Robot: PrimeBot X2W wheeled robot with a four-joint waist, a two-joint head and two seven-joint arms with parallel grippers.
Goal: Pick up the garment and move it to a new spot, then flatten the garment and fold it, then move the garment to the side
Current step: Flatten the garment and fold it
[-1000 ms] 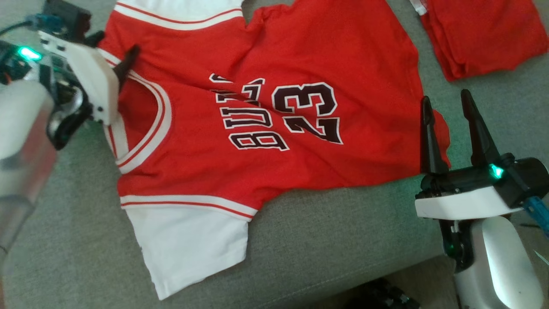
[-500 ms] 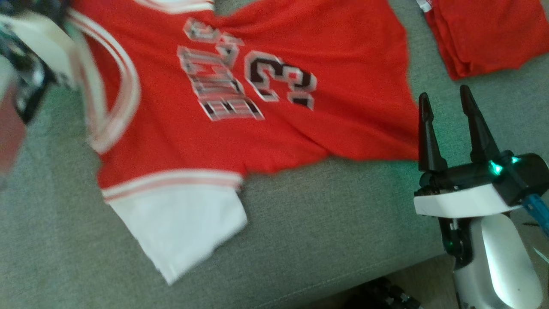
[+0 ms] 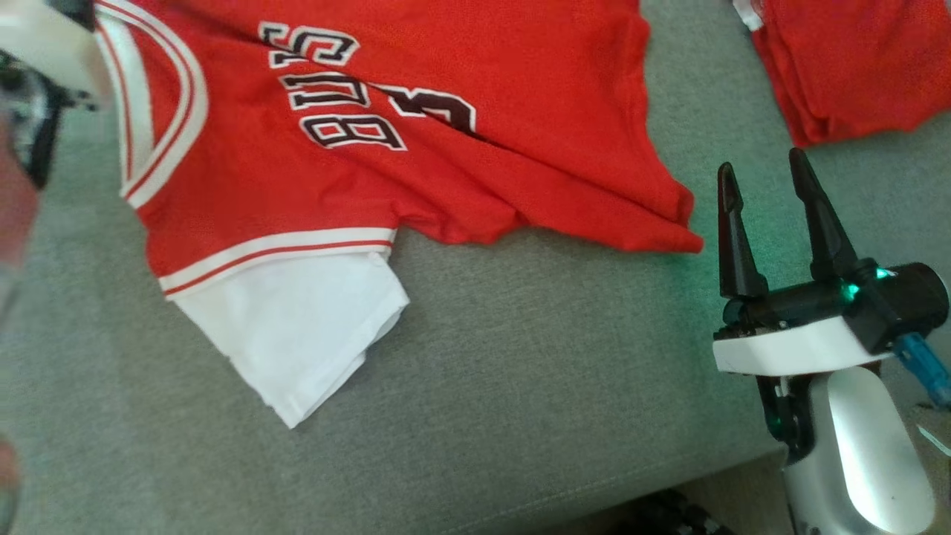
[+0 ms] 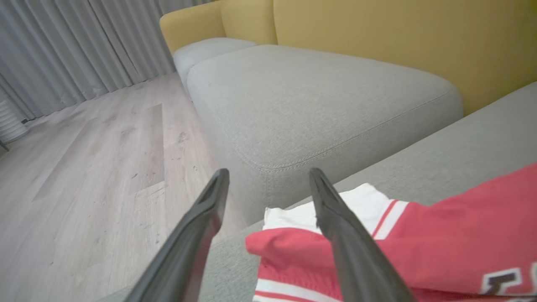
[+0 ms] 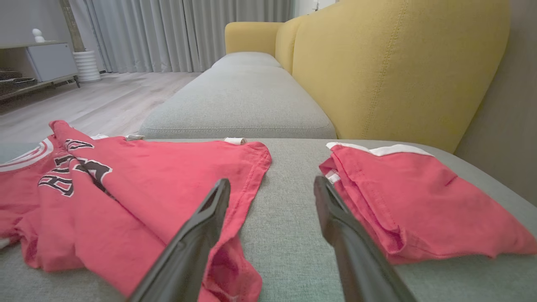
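Finds jersey [image 3: 371, 193] rumpled on sofa [image 3: 520, 371], hem just left of right gripper [image 3: 762, 165], shoulder just beneath left gripper [image 4: 268, 172]. Finds both wide, empty. Judges flattening in hand. Calls next for pinching hem and shoulder, pulling taut.

Setting: a home living room. Directly ahead of the right gripper [image 5: 272, 181], a grey upholstered sofa seat [image 5: 239, 100] extends away. A yellow padded backrest [image 5: 377, 75] stands to the right of that gripper. Beyond the seat, floor-length grey curtains [image 5: 176, 33] hang. To the gripper's left are a pale wood-plank floor [image 5: 96, 96], a low white cabinet [image 5: 50, 61] and a white ribbed cylinder [image 5: 86, 65]. Plank floor and curtains also lie left of the left gripper [image 4: 268, 171].
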